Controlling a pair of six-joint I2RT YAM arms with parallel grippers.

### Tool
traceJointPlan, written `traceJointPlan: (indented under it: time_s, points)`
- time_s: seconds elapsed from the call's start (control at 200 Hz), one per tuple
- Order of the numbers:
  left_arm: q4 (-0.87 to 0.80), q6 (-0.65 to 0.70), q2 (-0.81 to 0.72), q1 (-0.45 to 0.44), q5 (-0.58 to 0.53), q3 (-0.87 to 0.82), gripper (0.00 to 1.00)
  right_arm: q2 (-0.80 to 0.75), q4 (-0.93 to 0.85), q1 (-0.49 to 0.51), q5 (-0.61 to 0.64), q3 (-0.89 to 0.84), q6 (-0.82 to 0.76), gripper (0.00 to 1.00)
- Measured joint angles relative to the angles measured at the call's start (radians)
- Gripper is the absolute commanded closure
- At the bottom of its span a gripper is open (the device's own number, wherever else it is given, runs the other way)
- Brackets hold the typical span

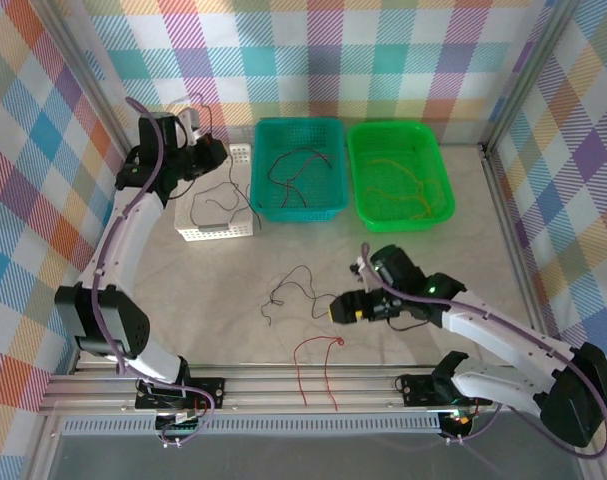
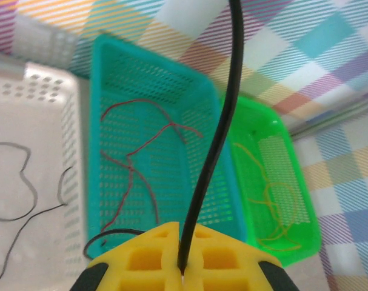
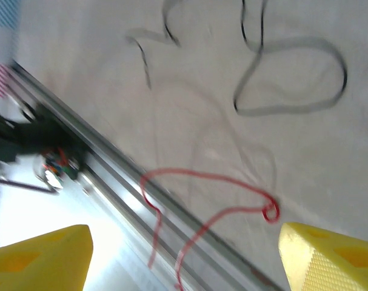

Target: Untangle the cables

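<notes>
Left tool clamped on black cable, which runs straight out from the pads; its slack lies in the white basket. Loose dark cable mid-tabletop, roughly left-right. Red cable by front rail, near-far. Right tool jaws wide apart, empty.

The left arm and right arm are built of glossy white links joined by black housings. A thick purple-grey cable runs along each. Flat black base plates anchor them. The left gripper and right gripper have yellow fingers, moulded with square pockets and a fine dimpled texture. A small green light glows on the right arm.
</notes>
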Motion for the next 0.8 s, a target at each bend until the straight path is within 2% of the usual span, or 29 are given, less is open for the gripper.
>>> traceJointPlan:
  time_s: [0.125, 0.255, 0.435, 0.585, 0.8]
  points:
    - [0.000, -0.016, 0.039, 0.038, -0.015, -0.035, 1.00, 0.038, -0.008, 0.137, 0.075, -0.029, 0.048, 0.19]
    - [-0.001, -0.023, 0.050, 0.067, -0.040, -0.076, 1.00, 0.109, 0.008, 0.217, 0.128, -0.029, 0.096, 0.19]
    - [-0.024, -0.026, 0.052, 0.080, -0.085, -0.097, 1.00, 0.196, 0.070, 0.264, 0.178, -0.029, 0.150, 0.21]
    - [-0.031, -0.026, 0.095, 0.082, -0.112, -0.097, 1.00, 0.273, 0.122, 0.278, 0.205, -0.029, 0.184, 0.26]
    - [-0.050, -0.026, 0.245, 0.082, -0.111, -0.097, 1.00, 0.346, 0.204, 0.281, 0.222, -0.029, 0.229, 0.44]
